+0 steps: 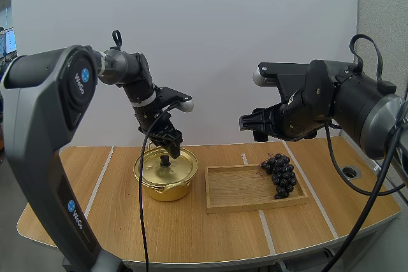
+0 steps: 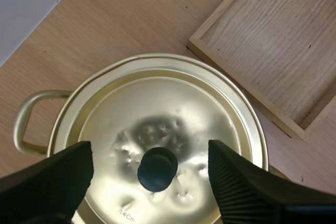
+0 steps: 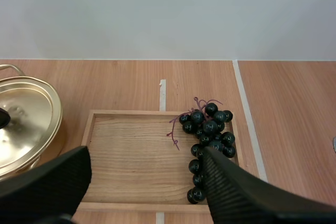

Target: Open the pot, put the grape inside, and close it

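**A:** What is the surface like?

**B:** A pale wood table point(image 1: 191, 234) with a rounded front edge. White tape lines point(image 1: 99, 179) cross it from front to back. A plain white board point(image 1: 223, 30) stands behind it.

**A:** Start at the left, then.

**B:** The gold pot point(image 1: 164, 183) sits left of the middle with its lid point(image 2: 173, 114) on. There is a black knob point(image 2: 157, 169) at the lid's centre, and a loop handle point(image 2: 23, 124) shows at the rim.

**A:** And the left gripper?

**B:** The left gripper point(image 1: 169, 150) hangs right over the lid, pointing down. Its fingers stand apart with their ribbed faces turned inward. The knob is between them with a gap on each side, so nothing is pinched.

**A:** Next to the right?

**B:** A shallow wood tray point(image 1: 255, 207), just beside the pot and not touching it. Its left part is bare. The grapes point(image 1: 280, 173), a dark bunch with a reddish stem, lie at its right end.

**A:** The right gripper?

**B:** The right gripper point(image 1: 247, 124) hangs high over the table's right half, well above the tray and grapes. Its wrist view looks down at them between two spread fingers, which carry nothing.

**A:** Anything past the tray?

**B:** A small round hole point(image 1: 349, 172) in the tabletop, near the right edge.
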{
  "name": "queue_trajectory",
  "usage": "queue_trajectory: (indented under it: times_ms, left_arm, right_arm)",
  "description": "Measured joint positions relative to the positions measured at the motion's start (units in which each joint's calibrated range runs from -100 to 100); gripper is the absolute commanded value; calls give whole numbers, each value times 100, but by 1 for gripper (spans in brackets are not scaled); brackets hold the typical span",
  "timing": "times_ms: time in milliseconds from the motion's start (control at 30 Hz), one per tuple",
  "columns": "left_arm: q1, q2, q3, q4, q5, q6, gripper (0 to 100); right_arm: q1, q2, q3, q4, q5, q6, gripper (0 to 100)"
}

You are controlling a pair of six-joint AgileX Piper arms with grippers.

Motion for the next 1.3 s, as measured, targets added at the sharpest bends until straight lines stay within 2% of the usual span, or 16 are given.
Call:
queue_trajectory:
  times_ms: [333, 1300]
  left_arm:
    - [0, 227, -18, 276, 109, 0, 100]
    - [0, 267, -18, 288, 143, 0, 100]
  right_arm:
    - [0, 0, 0, 0, 0, 0, 100]
    - [0, 0, 0, 0, 0, 0, 100]
